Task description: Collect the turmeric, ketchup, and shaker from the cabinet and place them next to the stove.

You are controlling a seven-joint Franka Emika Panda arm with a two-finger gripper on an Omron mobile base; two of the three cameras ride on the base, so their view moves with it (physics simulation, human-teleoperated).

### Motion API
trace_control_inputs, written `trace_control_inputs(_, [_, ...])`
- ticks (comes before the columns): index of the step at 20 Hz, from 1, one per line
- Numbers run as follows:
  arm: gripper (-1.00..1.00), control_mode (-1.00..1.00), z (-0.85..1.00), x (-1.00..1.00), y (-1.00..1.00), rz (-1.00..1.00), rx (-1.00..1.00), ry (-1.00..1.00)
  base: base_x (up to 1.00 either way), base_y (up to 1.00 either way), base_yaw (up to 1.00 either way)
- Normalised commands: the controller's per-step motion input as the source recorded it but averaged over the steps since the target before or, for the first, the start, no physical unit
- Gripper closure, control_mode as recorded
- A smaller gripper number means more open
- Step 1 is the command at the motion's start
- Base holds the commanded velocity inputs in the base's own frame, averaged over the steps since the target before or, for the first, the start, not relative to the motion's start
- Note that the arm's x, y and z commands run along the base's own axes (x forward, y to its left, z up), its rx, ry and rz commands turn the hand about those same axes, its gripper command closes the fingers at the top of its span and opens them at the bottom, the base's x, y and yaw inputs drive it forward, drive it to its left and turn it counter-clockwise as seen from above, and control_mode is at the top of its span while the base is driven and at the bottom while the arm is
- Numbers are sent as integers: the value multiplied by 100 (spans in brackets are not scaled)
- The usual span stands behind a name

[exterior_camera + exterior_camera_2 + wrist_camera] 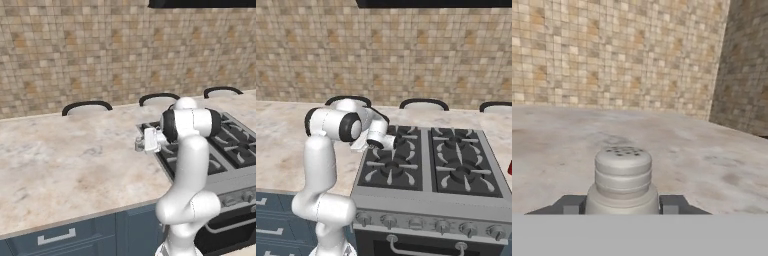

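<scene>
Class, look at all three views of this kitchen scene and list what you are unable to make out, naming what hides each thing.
- Small pale grey cylindrical shaker: its base is hidden in the hand view by the light grey gripper body, so contact with the beige stone counter cannot be told.
- Left base view: the shaker is tiny and half hidden behind the white hand.
- Red object: cut off by the right base view's edge, not identifiable.

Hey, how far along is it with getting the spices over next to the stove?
In hand: the jaws are shut on the shaker, held low over the counter just left of the stove. A red sliver at the right base view's right edge may be the ketchup, but that can't be confirmed. Left: releasing the shaker; turmeric status unknown.
</scene>
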Motion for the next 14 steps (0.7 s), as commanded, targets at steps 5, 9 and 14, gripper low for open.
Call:
trace_control_inputs(5, [100,-100,-23,25,9,1,0,-4,0,0,0])
trace_control_inputs(9, [-100,-100,-20,14,8,0,0,-5,0,0,0])
trace_control_inputs(14, [-100,-100,-3,-3,2,0,-1,-13,0,0,0])
